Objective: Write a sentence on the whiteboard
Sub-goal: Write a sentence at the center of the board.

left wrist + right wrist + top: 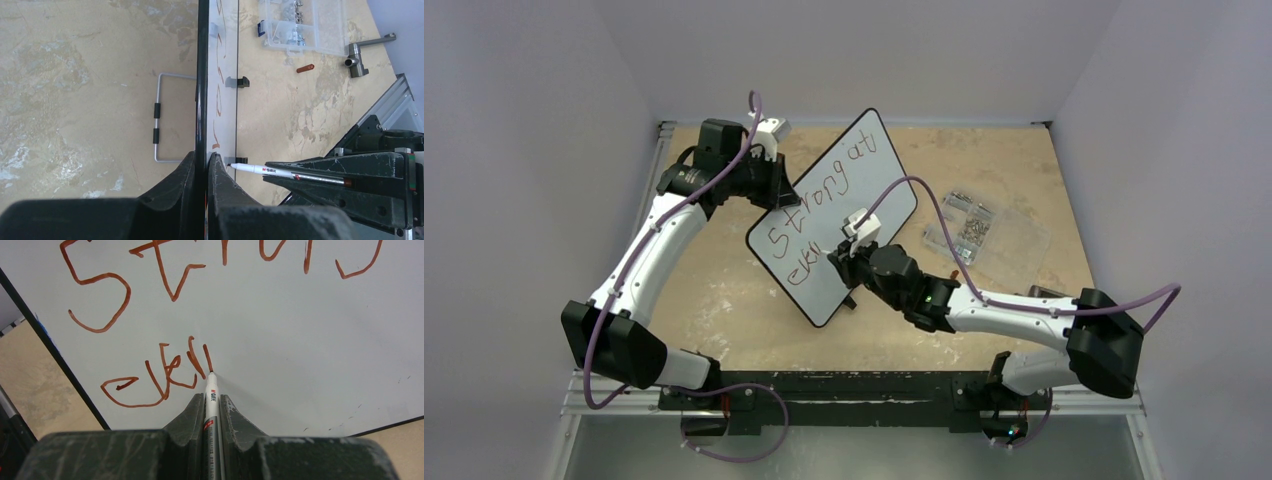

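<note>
While near whiteboard [824, 300], box [1004, 240] of metal bits [969, 225]

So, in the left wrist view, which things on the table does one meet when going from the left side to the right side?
wire loop → whiteboard, seen edge-on → black foot → reddish-brown cylinder → metal T-piece. The clear box overlaps the cylinder, so it is left out.

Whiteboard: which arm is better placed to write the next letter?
Right. The right gripper holds the marker with its tip on the whiteboard, at the end of the sentence's second line. The left gripper is clamped on the board's edge, steadying it.
</note>
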Controlling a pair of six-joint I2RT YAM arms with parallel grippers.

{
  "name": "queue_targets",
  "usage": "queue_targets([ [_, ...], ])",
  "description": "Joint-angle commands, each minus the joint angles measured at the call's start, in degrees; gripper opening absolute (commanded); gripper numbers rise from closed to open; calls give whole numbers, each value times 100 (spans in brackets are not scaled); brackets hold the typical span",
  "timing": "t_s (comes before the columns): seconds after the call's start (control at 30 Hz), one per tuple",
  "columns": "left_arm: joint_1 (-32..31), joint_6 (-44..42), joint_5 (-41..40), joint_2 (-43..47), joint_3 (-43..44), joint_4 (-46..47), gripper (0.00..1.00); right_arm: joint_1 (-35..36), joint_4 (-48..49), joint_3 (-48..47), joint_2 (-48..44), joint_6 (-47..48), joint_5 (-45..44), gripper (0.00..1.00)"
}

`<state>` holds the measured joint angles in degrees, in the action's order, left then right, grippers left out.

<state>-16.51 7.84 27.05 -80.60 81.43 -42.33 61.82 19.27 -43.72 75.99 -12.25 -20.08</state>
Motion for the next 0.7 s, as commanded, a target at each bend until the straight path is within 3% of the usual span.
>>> queue_targets([
  [0.0, 53, -458, -839, 155, 22, 19, 0, -21, 33, 106, -88, -125, -100, 0],
  [0.67, 52, -450, -794, 131, 18, 28, 0, -34, -318, -989, 428, 376, -664, 0],
])
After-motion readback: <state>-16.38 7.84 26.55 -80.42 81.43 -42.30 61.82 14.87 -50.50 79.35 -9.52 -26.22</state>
